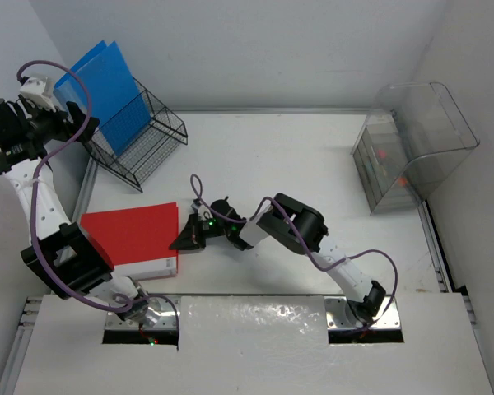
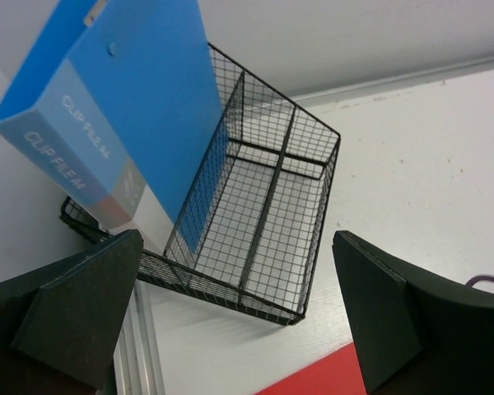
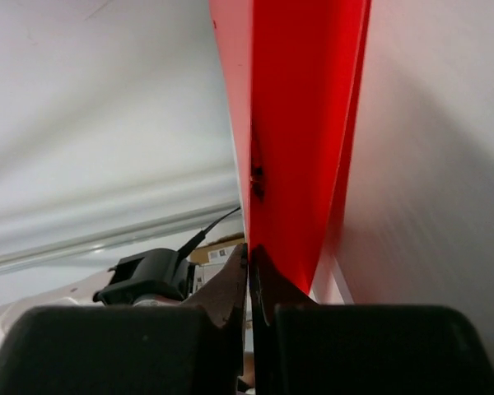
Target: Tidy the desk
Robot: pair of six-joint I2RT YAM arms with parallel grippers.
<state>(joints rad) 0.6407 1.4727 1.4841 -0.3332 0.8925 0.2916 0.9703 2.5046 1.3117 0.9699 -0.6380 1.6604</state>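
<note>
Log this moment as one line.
left gripper: open, near black wire rack | right gripper: shut on flat red folder on white desk | blue clip file: in rack

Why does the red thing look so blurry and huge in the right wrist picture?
Right wrist view: the red folder sits close to the lens, so it blurs and fills the upper middle of the frame. Top view: it looks sharp and small. Left wrist view: the wire basket is crisp.

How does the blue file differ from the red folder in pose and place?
The blue file stands tilted in the wire rack; the red folder lies flat on the desk. The blue file is untouched; the right gripper is shut on the red folder's edge. Both are office folders.
</note>
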